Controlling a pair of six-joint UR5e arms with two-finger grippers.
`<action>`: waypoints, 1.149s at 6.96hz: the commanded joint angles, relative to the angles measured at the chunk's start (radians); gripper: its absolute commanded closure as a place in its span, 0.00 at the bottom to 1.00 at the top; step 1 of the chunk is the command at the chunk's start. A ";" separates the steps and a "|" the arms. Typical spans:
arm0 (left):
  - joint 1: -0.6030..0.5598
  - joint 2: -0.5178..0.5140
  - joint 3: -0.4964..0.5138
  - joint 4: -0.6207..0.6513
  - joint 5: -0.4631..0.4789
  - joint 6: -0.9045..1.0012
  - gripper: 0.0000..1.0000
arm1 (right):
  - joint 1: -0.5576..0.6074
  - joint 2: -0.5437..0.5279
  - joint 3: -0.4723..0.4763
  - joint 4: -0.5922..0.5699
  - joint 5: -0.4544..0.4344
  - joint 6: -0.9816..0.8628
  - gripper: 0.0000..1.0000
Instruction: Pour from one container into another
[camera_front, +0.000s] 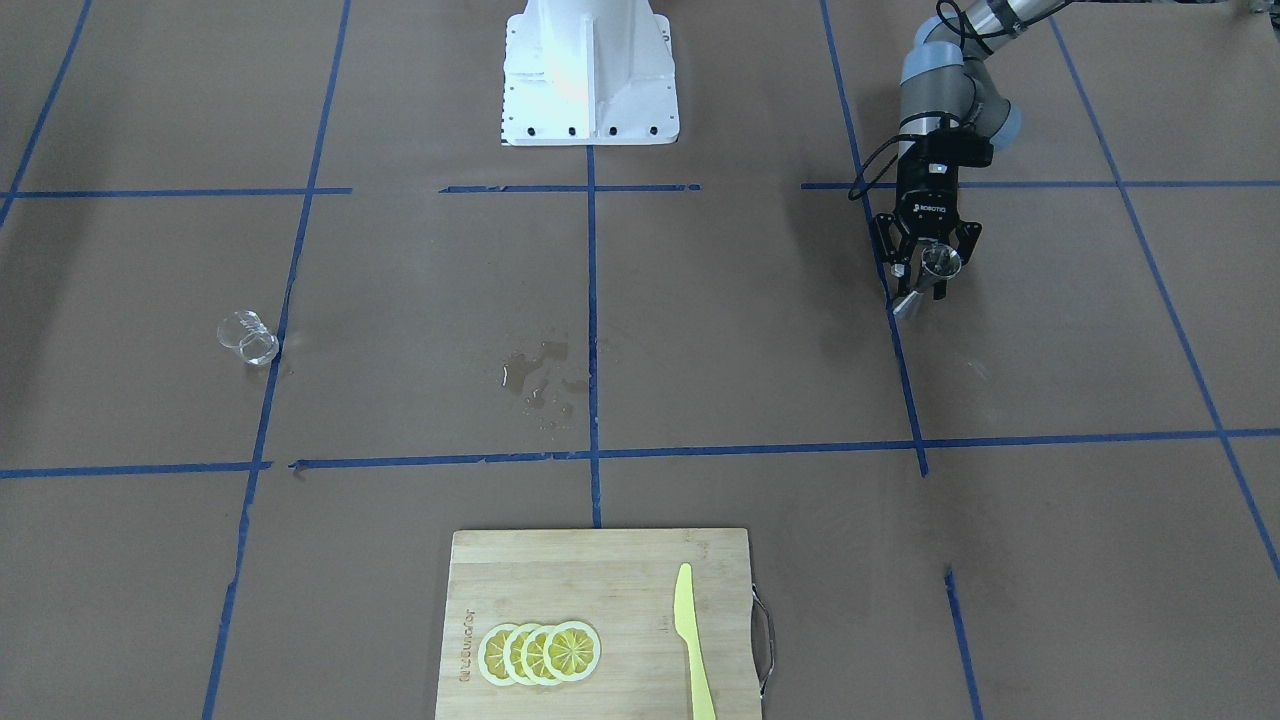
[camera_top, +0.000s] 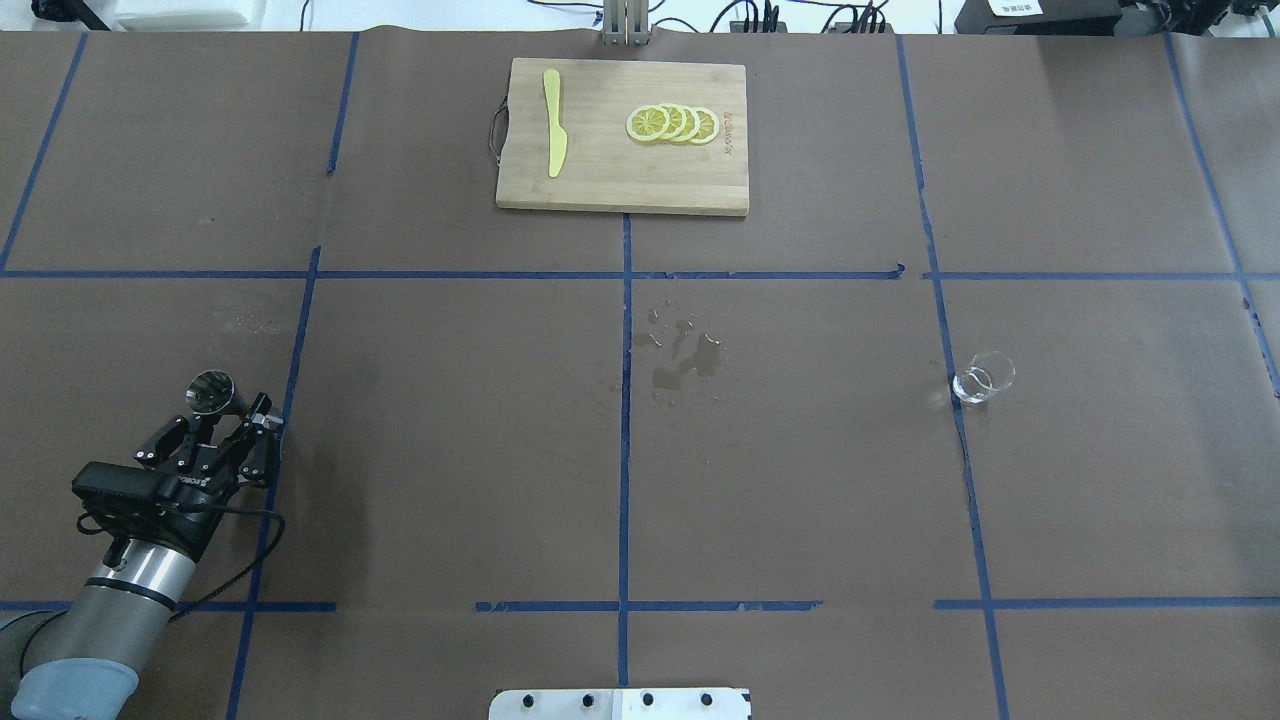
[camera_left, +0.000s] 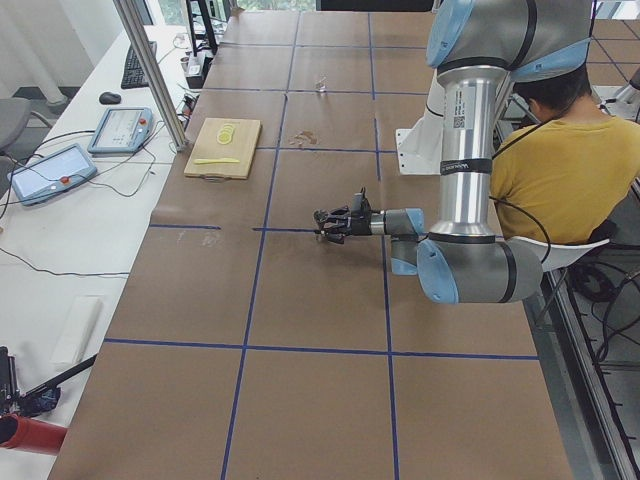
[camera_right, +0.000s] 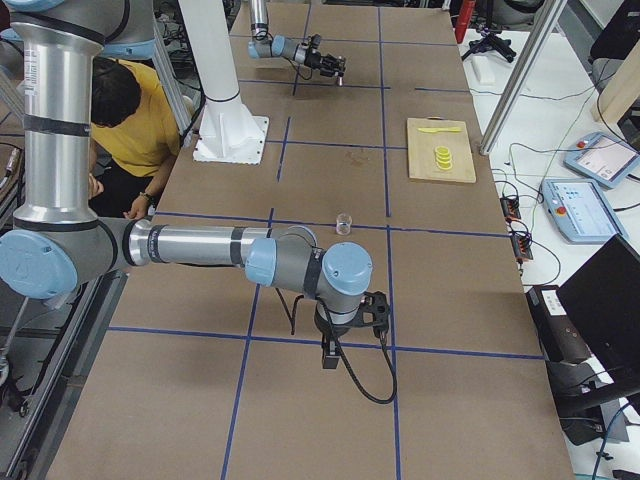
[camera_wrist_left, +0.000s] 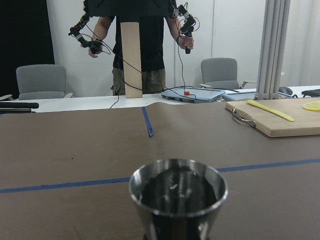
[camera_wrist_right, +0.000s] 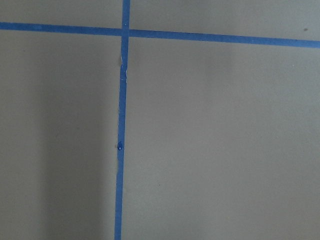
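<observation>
While the left gripper (camera_top: 228, 412) brackets the jigger (camera_top: 210, 392) at 9 o'clock on the overhead view, the glass cup (camera_top: 983, 378) stands far off at 3 o'clock.

Jaws stand either side of the upright jigger, whose long axis is vertical; whether they bear on it I cannot tell. The right gripper (camera_right: 350, 318) hangs further out past the cup toward 3 o'clock, so it is the nearer arm, though its jaw state is unreadable. Open paper lies between the vessels, save a wet patch (camera_top: 685, 358) at centre. The cutting board (camera_top: 600, 190) sits at 12 o'clock, well apart.
</observation>
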 joint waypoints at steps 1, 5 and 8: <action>0.000 0.000 -0.008 -0.003 0.001 0.000 0.28 | 0.000 0.002 0.000 0.000 0.000 0.000 0.00; -0.002 0.006 -0.060 -0.128 0.086 0.040 0.00 | 0.000 0.003 0.000 0.000 0.000 0.000 0.00; -0.009 0.093 -0.206 -0.199 0.086 0.154 0.00 | 0.000 0.006 0.000 0.002 0.002 0.001 0.00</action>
